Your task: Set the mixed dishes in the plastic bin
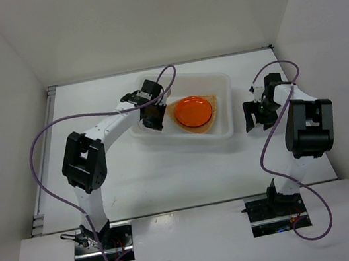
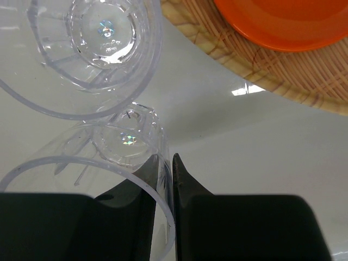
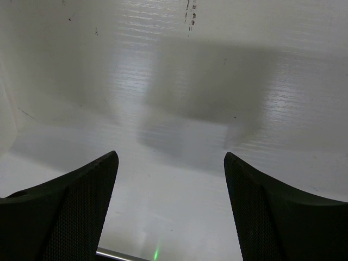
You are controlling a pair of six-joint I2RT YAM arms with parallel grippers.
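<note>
Clear cup [image 2: 128, 140] at the bin's [image 1: 220, 82] left end, next to its twin [image 2: 103, 32], has the left claw [image 2: 168, 163] clamped on its thin wall at the rim, likely light, slick, crack-prone, so pinch gently there; right claw [image 3: 169, 157] stands apart, empty, over the surface [image 1: 169, 178].

Count taken from my overhead and wrist views.

- Plastic bin [image 1: 221, 81]: one.
- Round orange plate [image 1: 192, 111]: one.
- Tan woven plate [image 2: 293, 76]: one.
- Clear cups: two, which I record as the farther cup [image 2: 103, 32] and the nearer cup [image 2: 128, 142].
- Dishes I can confirm: four, of three kinds.
- Arms: two, my left arm [image 1: 104, 132] and my right arm [image 1: 307, 125].
</note>
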